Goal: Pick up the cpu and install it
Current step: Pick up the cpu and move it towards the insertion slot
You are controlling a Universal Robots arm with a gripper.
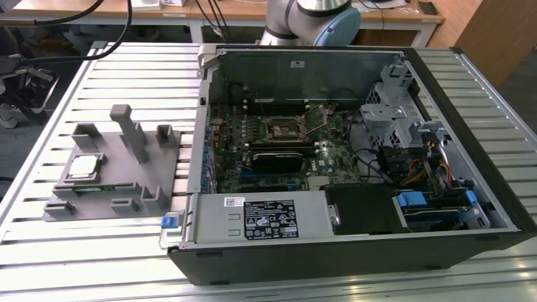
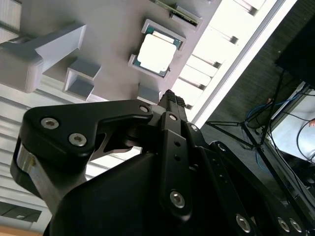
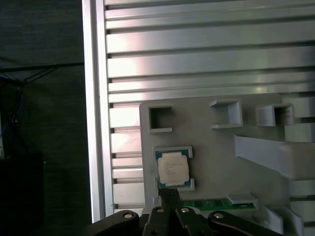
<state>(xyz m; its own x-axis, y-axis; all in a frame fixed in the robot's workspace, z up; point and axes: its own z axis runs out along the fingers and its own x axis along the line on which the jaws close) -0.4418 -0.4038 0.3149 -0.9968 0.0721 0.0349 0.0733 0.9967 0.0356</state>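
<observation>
The cpu (image 1: 82, 167) is a small silver square chip with a greenish rim. It lies flat in a framed pocket of the grey fixture (image 1: 109, 192) at the exterior view's left. Both wrist views look down on the cpu (image 2: 156, 53) (image 3: 172, 169) from above. My gripper (image 2: 170, 96) (image 3: 170, 192) hovers well above the fixture (image 3: 211, 162), its black tips pressed together, with nothing between them. In the first wrist view the tips line up just beside the chip's edge. They do not touch it.
An open computer case (image 1: 470, 207) lies at the exterior view's right, with the motherboard's socket (image 1: 281, 130) near its middle. A green memory stick (image 3: 211, 204) sits in a fixture slot beside the cpu. Upright grey posts (image 1: 130, 129) rise from the fixture. The slatted metal table (image 1: 126, 69) ends close to the fixture.
</observation>
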